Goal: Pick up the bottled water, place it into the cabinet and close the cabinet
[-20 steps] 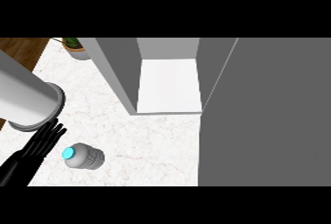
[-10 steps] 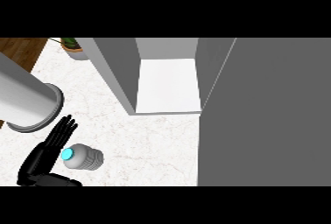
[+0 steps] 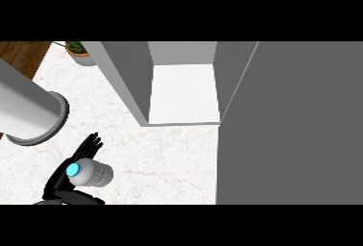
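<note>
One black robot hand, the left one, was seen in the lower left of the frame, brought in from the bottom edge. Its fingers were held straight and close together, pointed towards the top of the frame, and nothing was clasped by them. A small, pale grey-white water bottle with a bright cyan cap was rested on the white marbled bench, just right of the palm. It was viewed from almost overhead, so the cap was shown at the left of its body. The water bottle was flanked by the straight fingers at its upper left and by a dark part of the hand along its lower side. Whether it was actually touched by either could not be told.

A tall grey cabinet was set in the upper middle of the frame, well apart from the water bottle. Its white inner floor was left exposed, and its broad dark grey door was swung open, so that the right side of the frame was filled by it. A large light grey cylinder with a darker rim was placed at the left edge, above the hand. A green potted plant was seen at the top left, beside a patch of brown wooden floor.
</note>
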Controlling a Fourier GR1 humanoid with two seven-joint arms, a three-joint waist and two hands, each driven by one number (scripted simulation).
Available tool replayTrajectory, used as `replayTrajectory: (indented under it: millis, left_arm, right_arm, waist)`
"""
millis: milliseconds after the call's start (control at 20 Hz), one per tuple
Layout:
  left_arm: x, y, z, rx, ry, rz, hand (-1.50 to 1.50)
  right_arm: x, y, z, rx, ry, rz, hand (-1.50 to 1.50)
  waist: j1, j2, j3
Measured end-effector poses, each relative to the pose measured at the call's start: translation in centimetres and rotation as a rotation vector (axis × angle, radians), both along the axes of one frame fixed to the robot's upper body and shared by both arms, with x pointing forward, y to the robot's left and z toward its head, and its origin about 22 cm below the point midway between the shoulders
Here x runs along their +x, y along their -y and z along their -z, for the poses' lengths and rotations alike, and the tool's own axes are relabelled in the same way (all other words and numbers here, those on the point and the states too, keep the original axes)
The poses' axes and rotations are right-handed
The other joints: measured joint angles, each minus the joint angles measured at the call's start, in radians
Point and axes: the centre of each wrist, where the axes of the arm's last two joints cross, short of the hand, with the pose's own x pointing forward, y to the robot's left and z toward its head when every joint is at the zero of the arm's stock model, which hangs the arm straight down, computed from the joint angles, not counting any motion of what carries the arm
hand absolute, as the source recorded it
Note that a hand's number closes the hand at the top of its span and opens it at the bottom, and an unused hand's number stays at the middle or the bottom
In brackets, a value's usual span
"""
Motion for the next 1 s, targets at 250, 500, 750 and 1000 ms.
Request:
replayTrajectory:
  millis: [250,500,750,1000]
  left_arm:
    - [-0.4,0.4,1.4,-0.027,-0.036,0.019,-1.50]
    - [0.2,1.3,2.1,-0.077,-0.039,-0.011,1.50]
    - [0.4,2.0,2.8,-0.129,-0.048,-0.024,1.50]
    - [0.4,2.3,3.1,-0.148,-0.044,-0.019,1.50]
  right_arm:
    - [-0.3,-0.2,0.0,0.011,-0.003,0.004,-1.50]
    - [-0.5,0.0,0.1,-0.001,-0.006,0.008,-1.50]
    - [-0.5,0.3,0.2,-0.021,0.002,0.011,-1.50]
    - [-0.7,0.2,0.3,-0.016,-0.002,0.008,-1.50]
  waist:
    - [0.000,0.000,-0.001]
    - [0.002,0.000,0.000]
    - [0.003,0.000,0.002]
    - [0.004,-0.002,0.004]
